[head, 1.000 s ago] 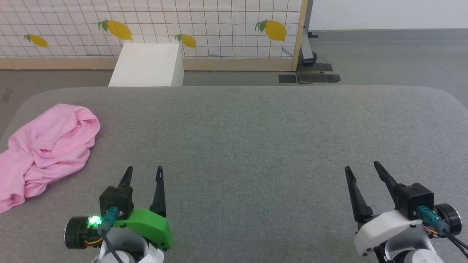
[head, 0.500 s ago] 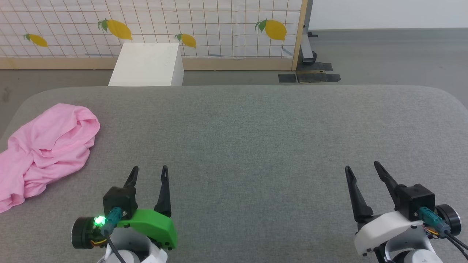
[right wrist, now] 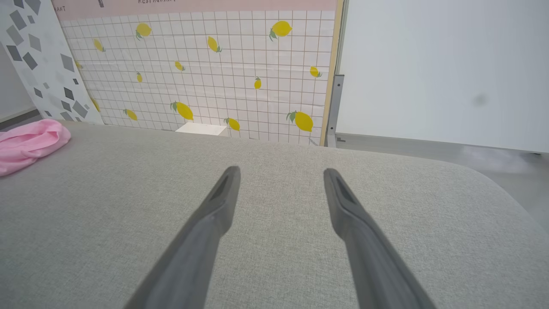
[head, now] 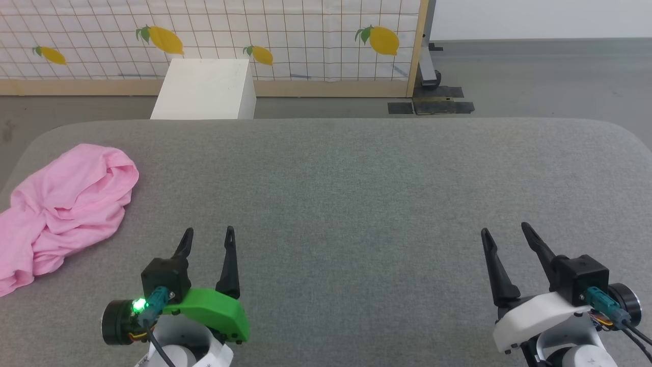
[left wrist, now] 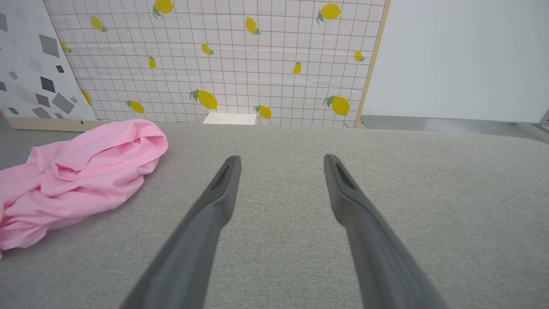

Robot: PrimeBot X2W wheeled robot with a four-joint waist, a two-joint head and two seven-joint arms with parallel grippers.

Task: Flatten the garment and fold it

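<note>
Left gripper point(head: 210, 229), lower left of frame: fingers apart, nothing between them, over the grey padded table point(head: 356, 173). Right gripper point(head: 504, 228), lower right: fingers likewise apart, empty. Garment point(head: 66, 209): pink, crumpled in a heap at the table's left edge, clear of both grippers. White box point(head: 206, 89) and lemon-print screen point(head: 305, 41) beyond the table, upper frame

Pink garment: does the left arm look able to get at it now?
Probably yes: the garment lies crumpled just left of the left gripper, bare grey surface between them, jaws open.
</note>
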